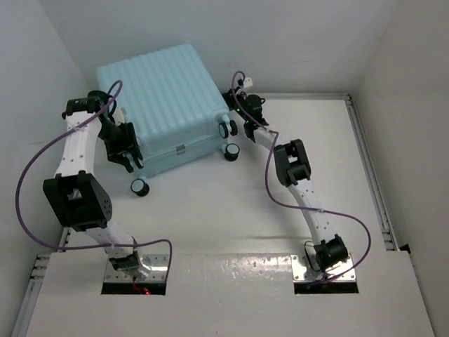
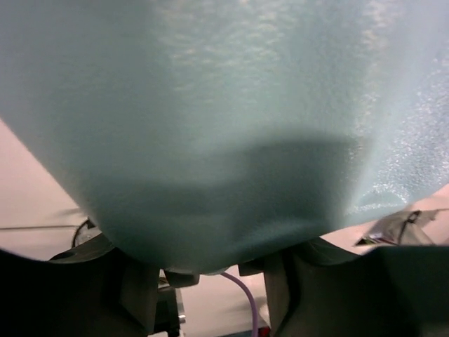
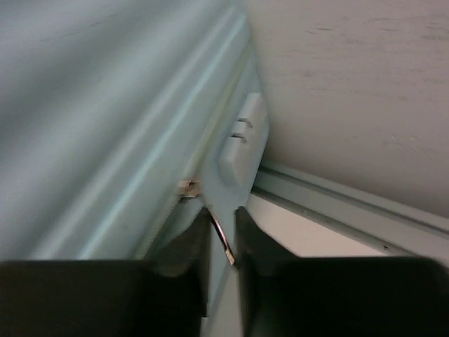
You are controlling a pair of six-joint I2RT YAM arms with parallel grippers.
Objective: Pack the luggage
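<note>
Now the suitcase (image 1: 165, 98) lies closed at the far left of the bench (image 1: 280, 210). The right end effector (image 3: 221, 228), fingers nearly together, pinches a zip pull (image 3: 223, 242) on its right edge. The left end effector (image 2: 210, 277) gapes empty at its left side.

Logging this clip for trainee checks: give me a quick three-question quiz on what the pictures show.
1. True or false: the luggage lies open.
2. The right gripper pinches: A) a zipper pull; B) a wheel; C) a strap.
3. Fill in: the left gripper, pressed close to the luggage, is ___ (open or shut).
Key: 1 false, it is closed; 2 A; 3 open.
</note>
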